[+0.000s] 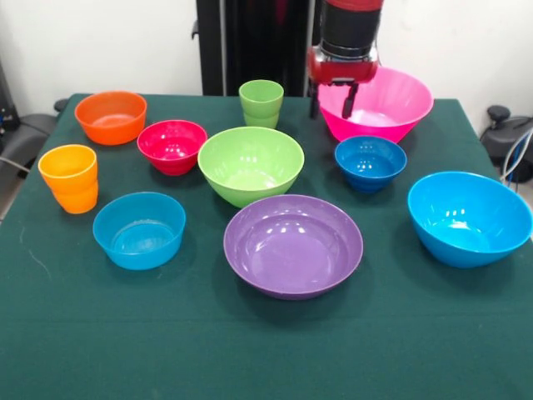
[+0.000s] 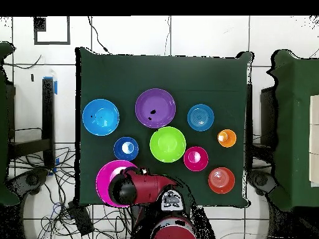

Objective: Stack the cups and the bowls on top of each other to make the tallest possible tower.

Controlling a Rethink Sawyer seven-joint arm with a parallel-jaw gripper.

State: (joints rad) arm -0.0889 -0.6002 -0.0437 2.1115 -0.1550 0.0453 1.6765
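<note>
Nothing was stacked; every cup and bowl sat separately on the green-covered bench point(image 1: 50, 333), so no tower existed. Positions below are taken relative to the lime green bowl point(image 1: 251, 164), front view.

- Purple bowl point(image 1: 293, 244): just in front of it, slightly to the picture's right, upright and empty.
- Red bowl point(image 1: 172, 146): just beside it on the picture's left.
- Orange bowl point(image 1: 111, 116): further left and behind the red one.
- Orange cup point(image 1: 69, 177): well to the left, near the bench edge, upright.
- Light-blue bowl point(image 1: 139, 229): in front and to the left.
- Light green cup point(image 1: 261, 102): directly behind it, upright.
- Dark-blue bowl point(image 1: 370, 162): to the picture's right, apart from it.
- Sky-blue bowl point(image 1: 469, 217): far right and nearer the camera.
- Pink bowl point(image 1: 377, 103): behind and to the right, upright.

The arm point(image 2: 144, 187) hung over the pink bowl. The tool point(image 1: 351, 100) reached into that bowl at its far-left inner wall; one dark finger showed against the pink. The fingers stood wide apart, not gripping the rim.
</note>
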